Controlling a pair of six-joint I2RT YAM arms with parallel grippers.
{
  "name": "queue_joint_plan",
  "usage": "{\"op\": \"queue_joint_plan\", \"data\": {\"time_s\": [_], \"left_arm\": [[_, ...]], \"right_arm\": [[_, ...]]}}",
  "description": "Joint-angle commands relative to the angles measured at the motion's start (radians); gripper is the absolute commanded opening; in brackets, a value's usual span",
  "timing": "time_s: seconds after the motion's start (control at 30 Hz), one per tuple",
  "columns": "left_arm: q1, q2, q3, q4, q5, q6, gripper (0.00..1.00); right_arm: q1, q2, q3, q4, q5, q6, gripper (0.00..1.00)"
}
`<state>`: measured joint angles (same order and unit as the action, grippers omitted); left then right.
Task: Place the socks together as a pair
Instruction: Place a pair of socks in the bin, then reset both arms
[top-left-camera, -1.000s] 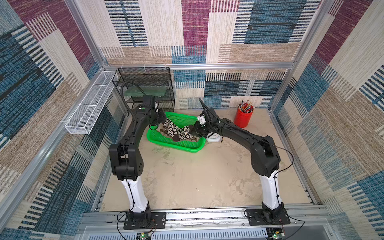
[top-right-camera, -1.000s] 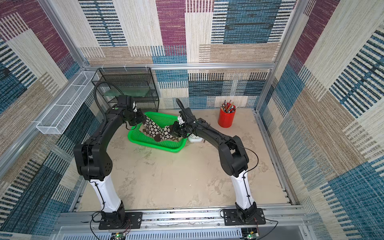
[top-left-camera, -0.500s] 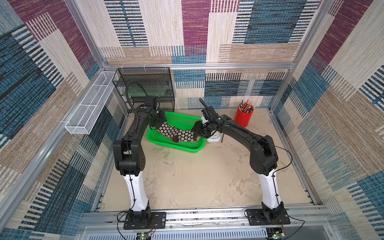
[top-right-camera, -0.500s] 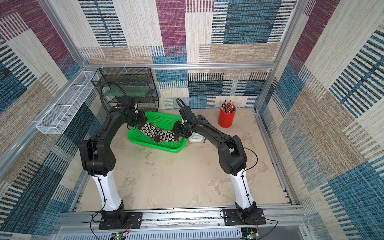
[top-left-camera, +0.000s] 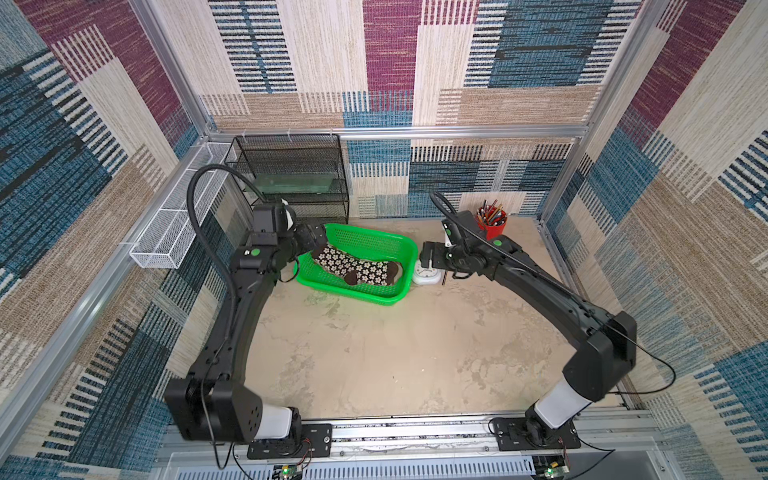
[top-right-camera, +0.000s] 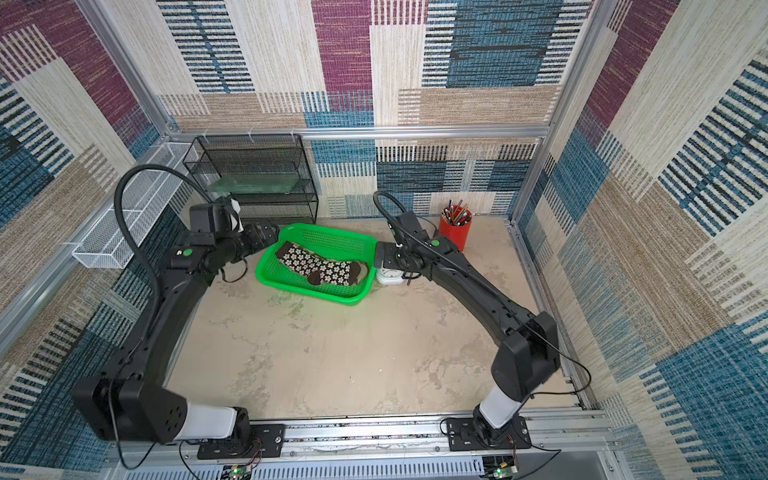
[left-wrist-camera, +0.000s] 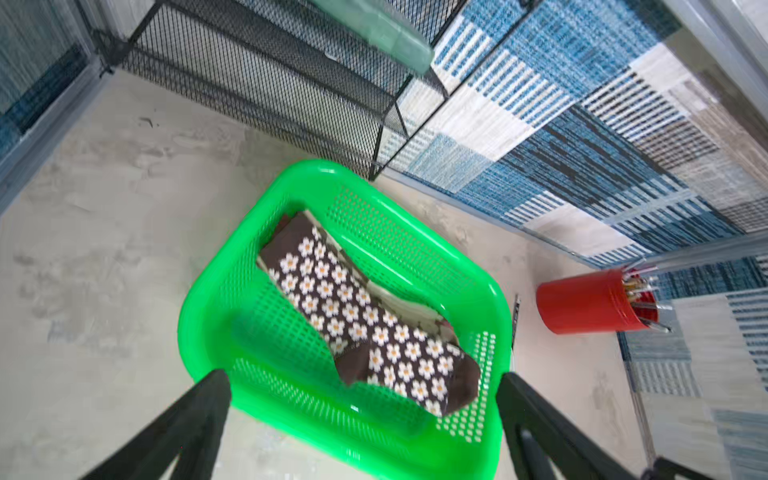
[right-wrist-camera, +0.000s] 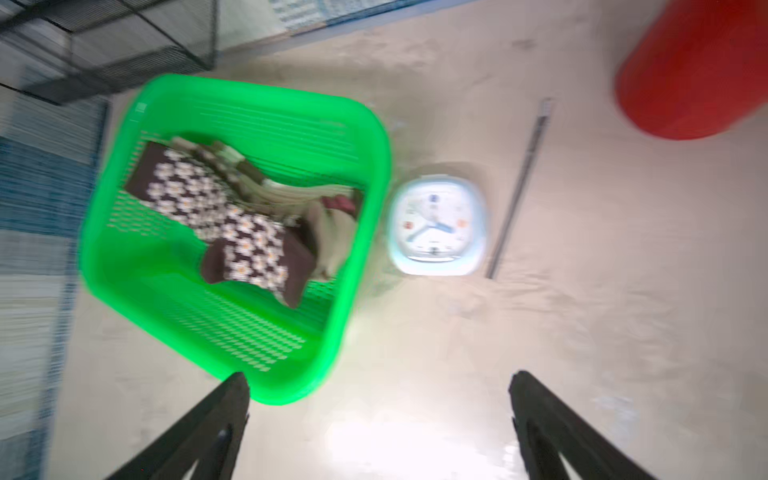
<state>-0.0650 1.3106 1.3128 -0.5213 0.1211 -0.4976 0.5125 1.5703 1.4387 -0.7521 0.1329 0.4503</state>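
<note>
The socks lie piled in a green basket (top-left-camera: 401, 286) (top-right-camera: 353, 297) at the back of the table. On top is dark brown sock fabric with white flowers (top-left-camera: 353, 268) (top-right-camera: 322, 269) (left-wrist-camera: 357, 320) (right-wrist-camera: 187, 195), stretched flat along the basket; I cannot tell whether it is one sock or two. Cream and tan socks (right-wrist-camera: 328, 237) (left-wrist-camera: 399, 297) peek out underneath, one with a maroon toe (right-wrist-camera: 338, 203). My left gripper (top-left-camera: 313, 242) (left-wrist-camera: 363, 376) is open and empty over the basket's left end. At the basket's right end, above the table, my right gripper (top-left-camera: 427, 255) (right-wrist-camera: 379, 376) is open and empty too.
A white clock (top-left-camera: 426, 275) (right-wrist-camera: 436, 226) lies face up just right of the basket, with a thin dark stick (right-wrist-camera: 519, 187) beside it. A red pencil cup (top-left-camera: 491, 222) stands at the back right. A black mesh shelf (top-left-camera: 291, 178) stands behind the basket, and a white wire tray (top-left-camera: 178, 216) hangs on the left wall.
Both grippers were shut on the ends of the flowered sock over the basket. They have opened and drawn back outward, and the sock now lies loose in the basket.
</note>
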Motion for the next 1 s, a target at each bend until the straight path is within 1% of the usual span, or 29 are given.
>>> {"op": "queue_joint_plan", "data": {"time_s": [0.0, 0.1, 0.17, 0.23, 0.27, 0.33, 0.37, 0.4, 0.47, 0.5, 0.53, 0.57, 0.6, 0.63, 0.67, 0.7, 0.73, 0.77, 0.8, 0.83, 0.87, 0.9, 0.93, 0.97], "left_arm": [[0.001, -0.125, -0.202, 0.093, -0.054, -0.031, 1.00], [0.002, -0.216, -0.397, 0.137, -0.139, 0.034, 1.00], [0.003, -0.269, -0.545, 0.222, -0.238, 0.073, 1.00], [0.004, -0.314, -0.681, 0.349, -0.319, 0.119, 1.00], [0.009, -0.323, -0.732, 0.395, -0.357, 0.136, 1.00], [0.026, -0.300, -0.795, 0.485, -0.373, 0.202, 1.00], [0.037, -0.274, -0.803, 0.514, -0.370, 0.225, 1.00], [0.052, -0.249, -0.790, 0.531, -0.353, 0.263, 1.00], [0.053, -0.186, -0.859, 0.768, -0.318, 0.392, 1.00], [0.054, -0.152, -0.905, 0.906, -0.313, 0.418, 1.00], [0.064, -0.100, -0.938, 1.006, -0.294, 0.422, 1.00], [0.077, -0.053, -0.935, 1.037, -0.271, 0.422, 0.99], [0.083, -0.034, -0.897, 0.975, -0.239, 0.426, 0.99], [0.085, -0.011, -0.862, 0.952, -0.194, 0.466, 0.99], [0.085, 0.022, -0.871, 1.036, -0.164, 0.496, 0.99], [0.085, 0.048, -0.879, 1.111, -0.160, 0.512, 0.99], [0.094, 0.078, -0.881, 1.172, -0.136, 0.501, 1.00], [0.121, 0.121, -0.880, 1.209, -0.065, 0.496, 0.99], [0.129, 0.174, -0.888, 1.264, 0.000, 0.512, 0.98], [0.128, 0.219, -0.910, 1.358, 0.050, 0.534, 0.99], [0.129, 0.238, -0.913, 1.397, 0.058, 0.532, 0.99], [0.132, 0.229, -0.868, 1.286, 0.033, 0.523, 0.99], [0.135, 0.215, -0.827, 1.182, 0.032, 0.521, 0.99], [0.136, 0.218, -0.842, 1.219, 0.036, 0.519, 0.99]], "right_arm": [[-0.062, -0.105, -0.188, 0.126, 0.174, -0.162, 0.96], [-0.152, -0.262, -0.435, 0.328, 0.181, -0.210, 0.96], [-0.236, -0.357, -0.597, 0.483, 0.169, -0.219, 0.96], [-0.315, -0.416, -0.711, 0.614, 0.134, -0.231, 0.96], [-0.347, -0.444, -0.769, 0.690, 0.129, -0.239, 0.96], [-0.397, -0.493, -0.889, 0.867, 0.108, -0.268, 0.96], [-0.419, -0.513, -0.958, 0.978, 0.093, -0.296, 0.96], [-0.441, -0.525, -1.021, 1.085, 0.079, -0.317, 0.96], [-0.479, -0.525, -1.142, 1.320, 0.023, -0.358, 0.96], [-0.487, -0.510, -1.174, 1.403, 0.007, -0.364, 0.96], [-0.497, -0.484, -1.194, 1.469, -0.017, -0.360, 0.96], [-0.503, -0.446, -1.201, 1.513, -0.048, -0.362, 0.96], [-0.501, -0.411, -1.206, 1.559, -0.062, -0.369, 0.96], [-0.500, -0.373, -1.213, 1.622, -0.070, -0.379, 0.96], [-0.500, -0.339, -1.217, 1.677, -0.076, -0.398, 0.96], [-0.499, -0.315, -1.186, 1.651, -0.066, -0.408, 0.96], [-0.501, -0.288, -1.187, 1.695, -0.065, -0.438, 0.96], [-0.505, -0.267, -1.197, 1.758, -0.061, -0.457, 0.96], [-0.522, -0.243, -1.174, 1.730, -0.074, -0.438, 0.96], [-0.535, -0.220, -1.181, 1.758, -0.100, -0.433, 0.96], [-0.542, -0.199, -1.197, 1.800, -0.120, -0.431, 0.96], [-0.549, -0.159, -1.215, 1.867, -0.125, -0.425, 0.96], [-0.555, -0.113, -1.217, 1.923, -0.129, -0.424, 0.96], [-0.560, -0.091, -1.205, 1.923, -0.120, -0.418, 0.96]]}}
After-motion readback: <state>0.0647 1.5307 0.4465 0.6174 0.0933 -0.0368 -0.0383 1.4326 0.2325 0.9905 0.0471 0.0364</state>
